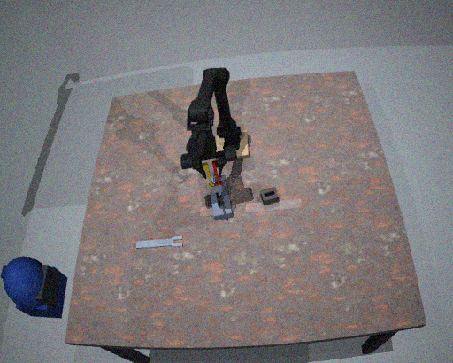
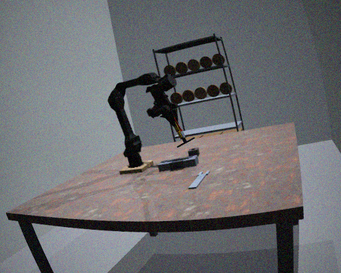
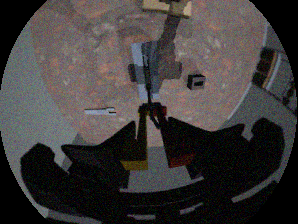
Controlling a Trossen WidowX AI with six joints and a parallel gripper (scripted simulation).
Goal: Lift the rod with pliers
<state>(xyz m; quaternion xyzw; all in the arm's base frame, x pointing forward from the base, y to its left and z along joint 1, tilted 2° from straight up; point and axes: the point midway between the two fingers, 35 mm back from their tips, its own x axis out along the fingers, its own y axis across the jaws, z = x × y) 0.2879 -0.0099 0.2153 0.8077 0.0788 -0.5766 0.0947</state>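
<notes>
Rod's [image 2: 190, 142] up above the channel block [image 1: 223, 214] [image 2: 178, 164] [image 3: 141, 92]; fingers [image 1: 213, 173] [image 2: 174, 117] half open, clamped on the pliers [image 1: 212, 173] [image 2: 181, 130] [image 3: 143, 131], so just hold steady.
</notes>
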